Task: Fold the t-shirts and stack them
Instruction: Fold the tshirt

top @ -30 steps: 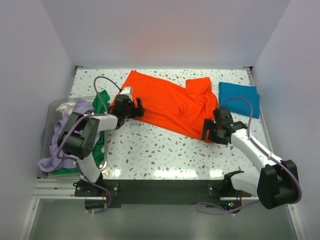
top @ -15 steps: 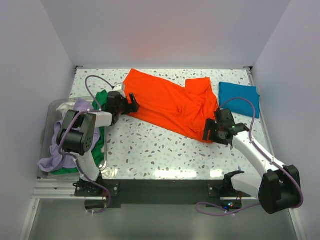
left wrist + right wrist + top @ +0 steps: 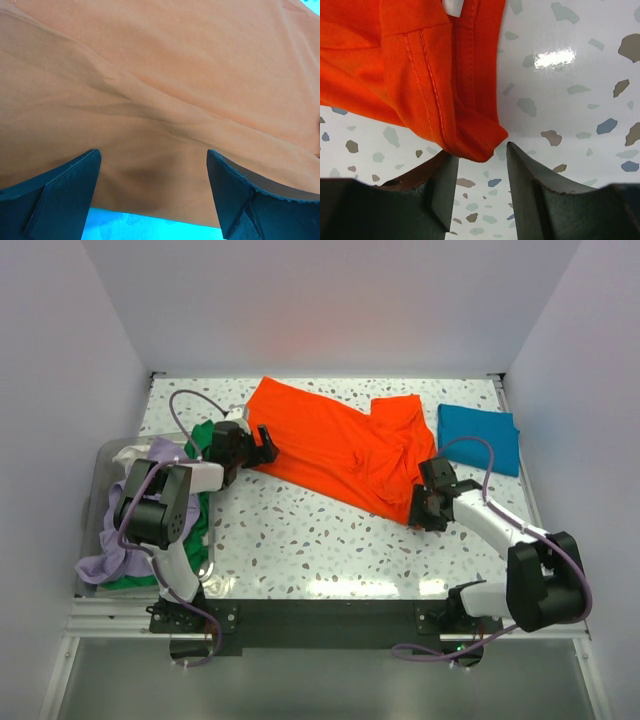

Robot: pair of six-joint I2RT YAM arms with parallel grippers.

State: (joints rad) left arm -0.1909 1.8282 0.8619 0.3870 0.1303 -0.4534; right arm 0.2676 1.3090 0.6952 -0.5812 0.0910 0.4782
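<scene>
Crumpled bright orange tee [image 3: 340, 445] on speckled tabletop [image 3: 300, 540]. Spread-open left claw [image 3: 152, 190] over its edge; parted right claw [image 3: 477, 170] at hem corner. Double stitching [image 3: 427, 85] only in right wrist view.

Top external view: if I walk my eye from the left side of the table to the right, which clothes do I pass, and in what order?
Crumpled heap of lavender, whitish and green cloth t-shirts → bright orange cloth t-shirt spread out flat → folded teal-blue cloth t-shirt.

Orange t-shirt [image 3: 420, 75] — matt stitched cloth; table [image 3: 570, 100] glossy (speckled).
</scene>
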